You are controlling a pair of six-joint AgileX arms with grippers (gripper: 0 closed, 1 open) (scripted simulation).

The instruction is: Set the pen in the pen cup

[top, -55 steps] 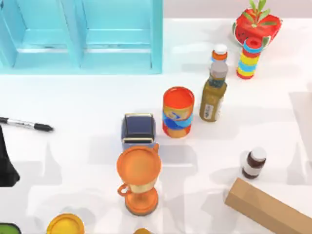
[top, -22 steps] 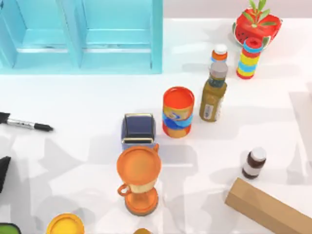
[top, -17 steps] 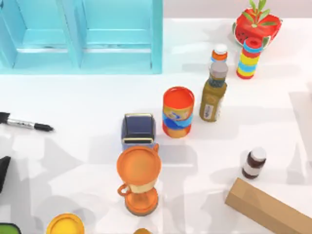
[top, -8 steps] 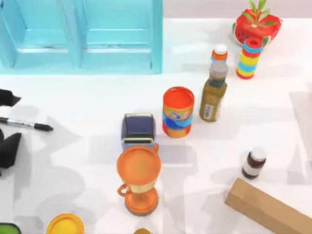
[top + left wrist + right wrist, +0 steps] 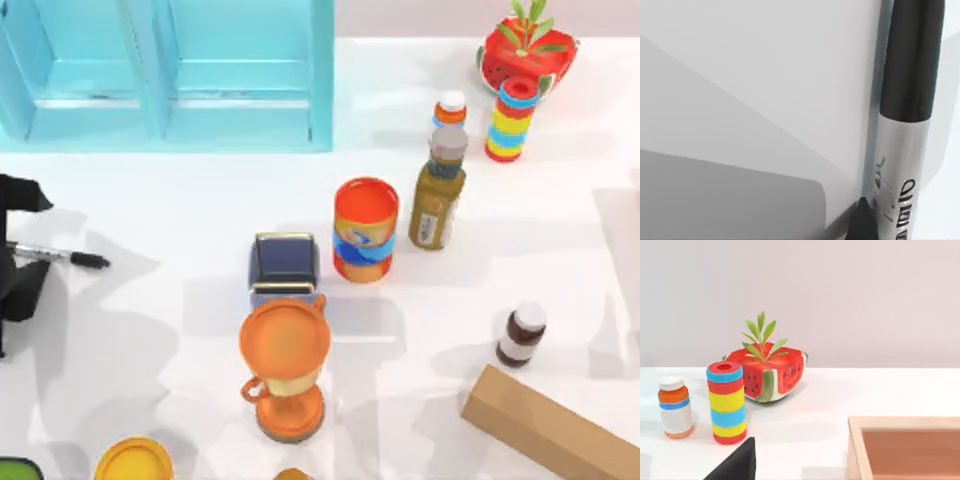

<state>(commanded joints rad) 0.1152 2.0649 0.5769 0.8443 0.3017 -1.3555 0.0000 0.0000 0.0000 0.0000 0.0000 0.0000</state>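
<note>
Pen [image 5: 62,257] lies flat on the white surface [image 5: 180,200] at far left, black tip pointing right. Left gripper [image 5: 12,240] straddles its barrel, spread apart, nothing grasped. Left wrist view adds close detail: black cap, grey barrel with lettering [image 5: 900,150], one fingertip [image 5: 860,222] beside it. Orange pen cup [image 5: 365,228] stands mid-surface, well apart; navy box [image 5: 285,264] and orange trophy [image 5: 285,365] near it. Right gripper: nothing grasped.
</note>
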